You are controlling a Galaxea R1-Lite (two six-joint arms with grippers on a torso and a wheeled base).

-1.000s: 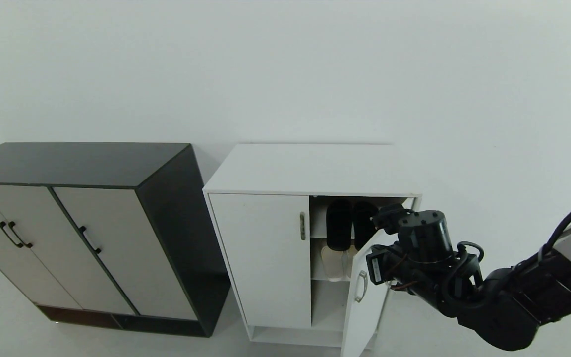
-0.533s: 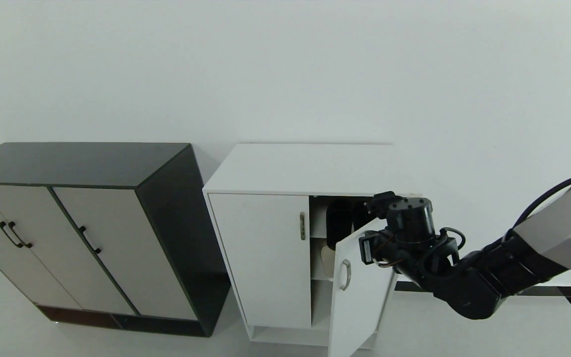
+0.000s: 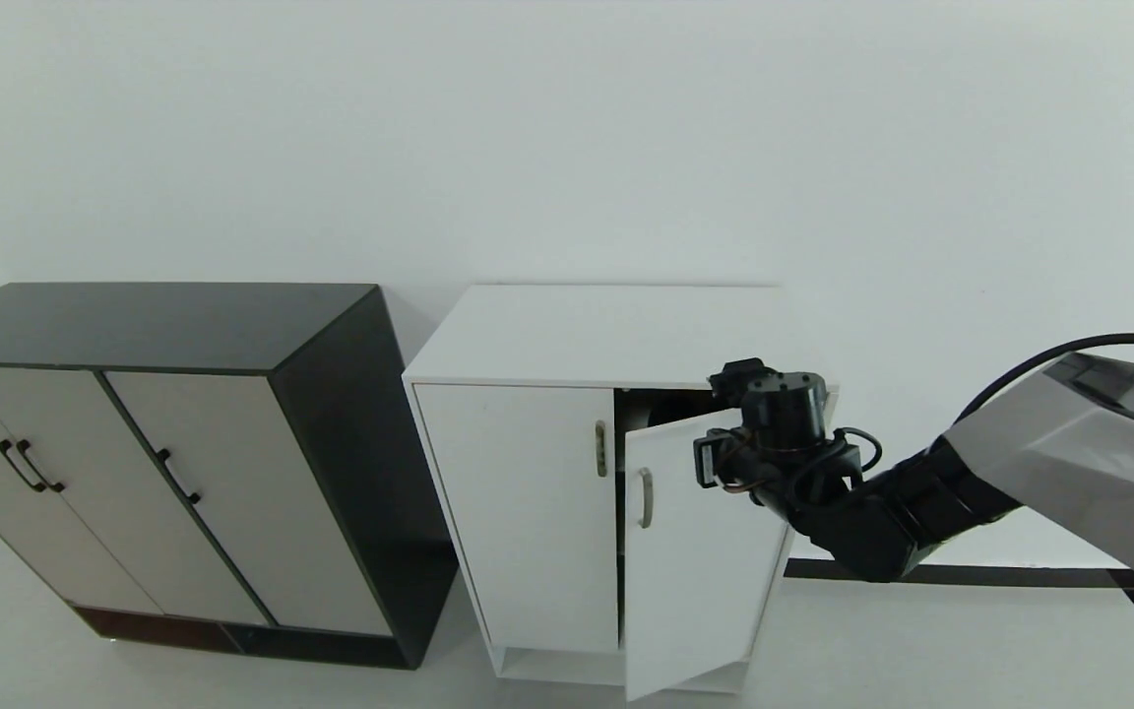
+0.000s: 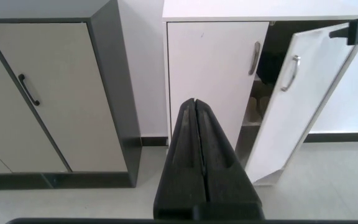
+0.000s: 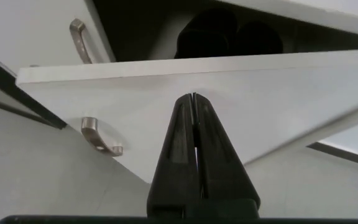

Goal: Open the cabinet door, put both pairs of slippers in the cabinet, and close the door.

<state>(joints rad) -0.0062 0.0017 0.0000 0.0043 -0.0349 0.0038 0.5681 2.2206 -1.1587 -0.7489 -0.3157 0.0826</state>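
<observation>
The white cabinet [image 3: 597, 335] stands in the middle, its left door [image 3: 518, 512] closed. Its right door [image 3: 700, 551] hangs a little ajar, leaving a narrow dark gap. My right gripper [image 3: 727, 378] is shut, with its tip against the outer face of that door near the top edge. The right wrist view shows the shut gripper [image 5: 193, 98] on the door panel [image 5: 272, 102], with the black slippers [image 5: 229, 37] on the upper shelf behind. My left gripper [image 4: 196, 102] is shut and empty, held back in front of the cabinet [image 4: 216, 68]. Pale slippers [image 4: 260, 104] show faintly through the gap.
A black cabinet [image 3: 134, 325] with pale doors stands directly left of the white one. Both sit against a plain white wall. A dark stripe [image 3: 971, 574] crosses the floor on the right. Bare floor lies in front of both cabinets.
The right door has swung from about half open to nearly closed, with my right gripper moving left and toward the cabinet against it. The slippers have become hidden in the head view.
</observation>
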